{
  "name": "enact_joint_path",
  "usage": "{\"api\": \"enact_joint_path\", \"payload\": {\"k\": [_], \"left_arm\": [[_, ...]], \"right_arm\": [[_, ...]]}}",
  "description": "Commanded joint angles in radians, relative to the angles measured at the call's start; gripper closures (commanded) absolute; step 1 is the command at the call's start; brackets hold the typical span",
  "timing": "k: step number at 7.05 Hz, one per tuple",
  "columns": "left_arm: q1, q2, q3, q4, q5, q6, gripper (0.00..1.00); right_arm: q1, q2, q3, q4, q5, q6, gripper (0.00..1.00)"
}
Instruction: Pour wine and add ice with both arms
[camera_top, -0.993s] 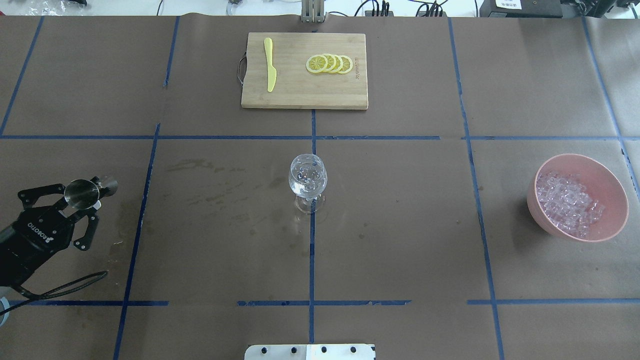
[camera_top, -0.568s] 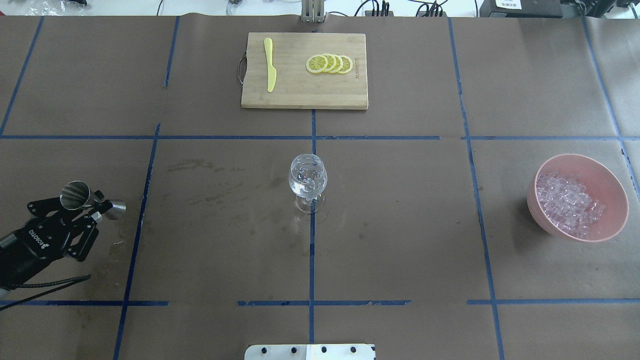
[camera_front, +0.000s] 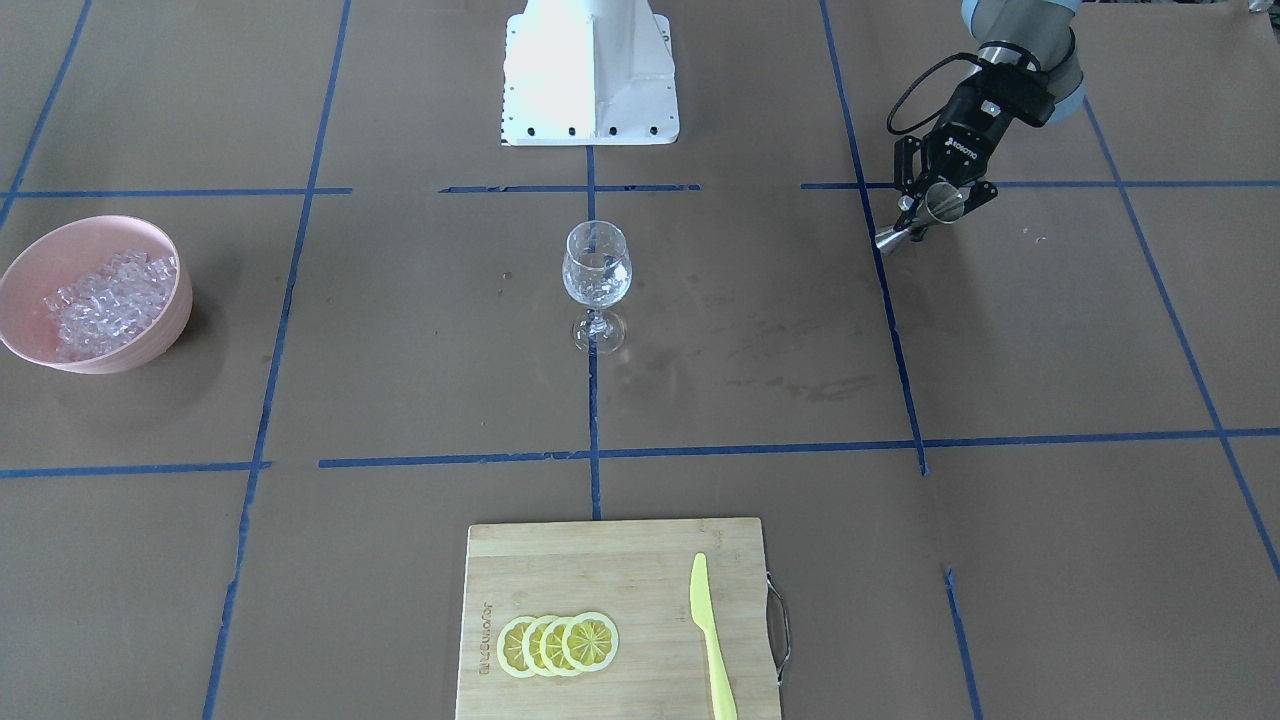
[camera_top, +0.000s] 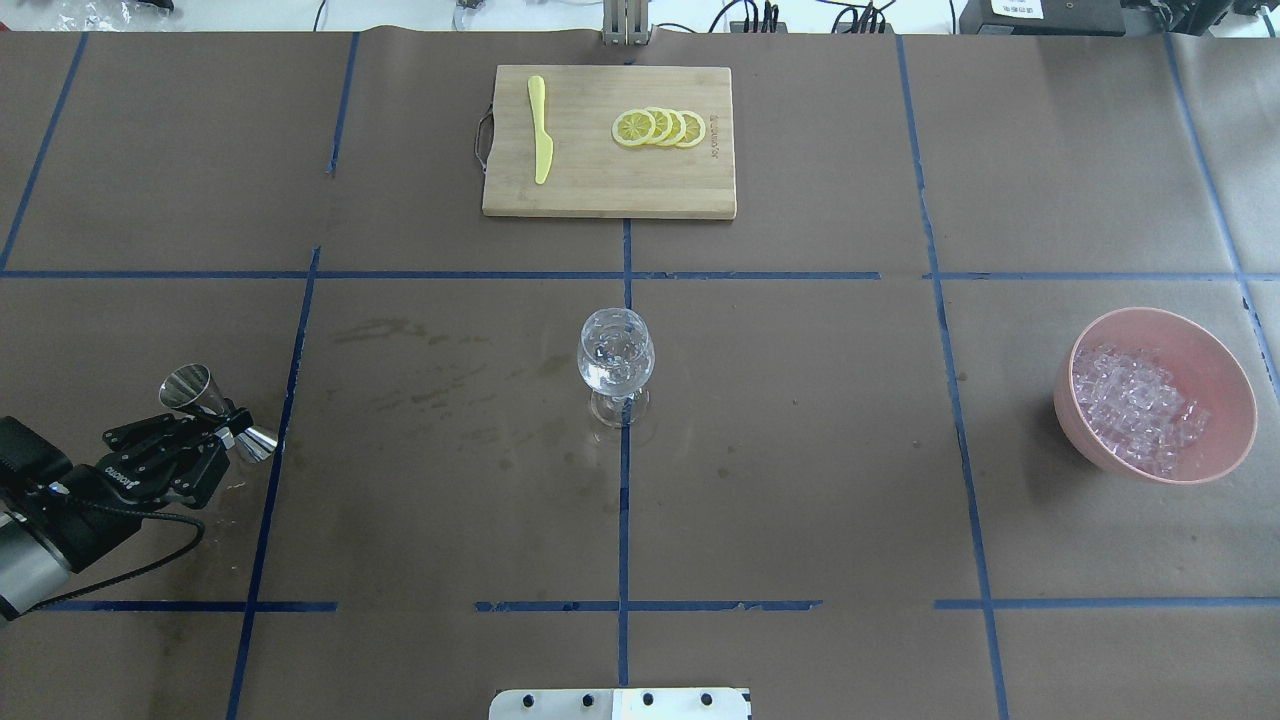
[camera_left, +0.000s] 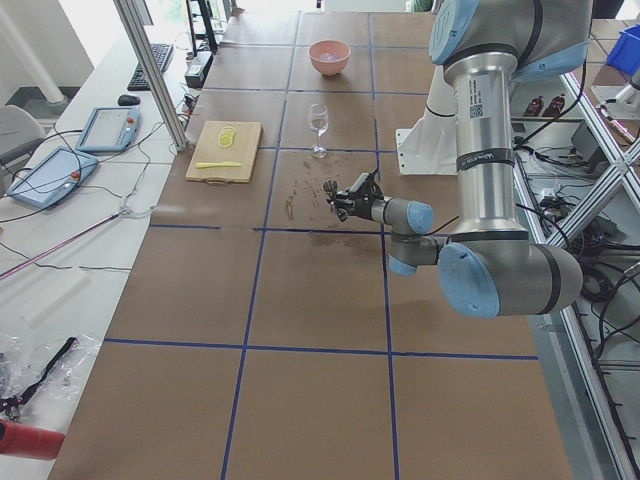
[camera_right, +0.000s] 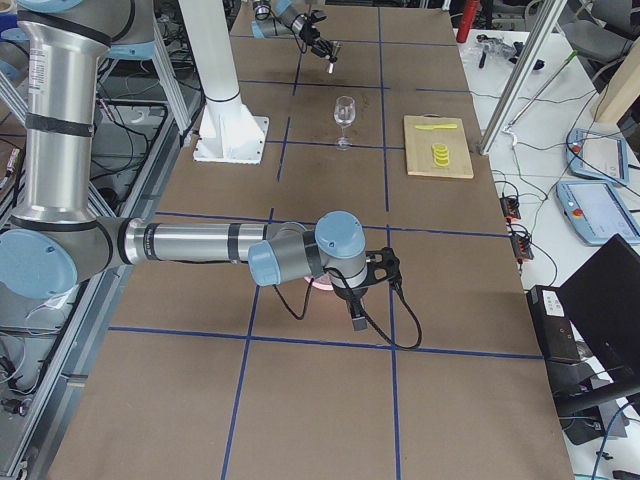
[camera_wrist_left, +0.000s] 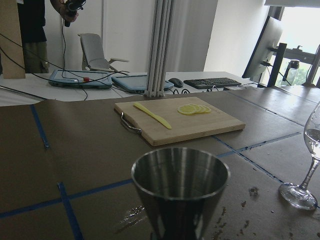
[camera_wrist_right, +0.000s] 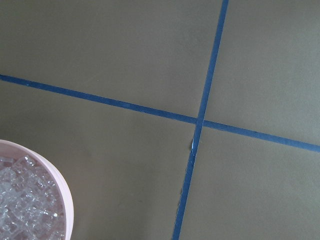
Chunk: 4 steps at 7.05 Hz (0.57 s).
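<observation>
Findings. The left gripper (camera_top: 222, 427) is clamped on the narrow waist of a metal jigger (camera_top: 188, 387) at the table's left side, well apart from the glass (camera_top: 615, 360). In the left wrist view the upper cup stands close to upright and looks empty. Its foot is clear of the table.

The right gripper (camera_right: 352, 295) shows only in the right side view, hanging beside the bowl (camera_top: 1160, 312). It is wide open. The ice (camera_top: 1135, 405) lies heaped in that bowl, well apart from the glass, which appears to hold some clear liquid.

Risks, in our judgement:
- A waist grip leaves the jigger free to pivot. If it is released off the surface or tilted, it may topple and roll.
- The cubes are small and glassy, so one could squirt from the fingers or drop in transit.
- The glass is tall on a thin stem — a brush from either arm would tip it and spill.
- Ice let go from too high may splash or chip the rim.
</observation>
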Motion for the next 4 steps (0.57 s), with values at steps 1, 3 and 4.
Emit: {"api": "enact_joint_path", "payload": {"k": [1,3,4], "left_arm": [[0.001,-0.006,0.037,0.088,0.142,-0.081,1.0],[0.004,-0.026,0.041,0.169,0.259,-0.081,1.0],[0.009,-0.043,0.044,0.209,0.303,-0.081,1.0]], "right_arm": [[0.0,0.003,0.003,0.0,0.0,0.0,0.0],[0.0,0.003,0.006,0.0,0.0,0.0,0.0],[0.0,0.003,0.009,0.0,0.0,0.002,0.0]]}}
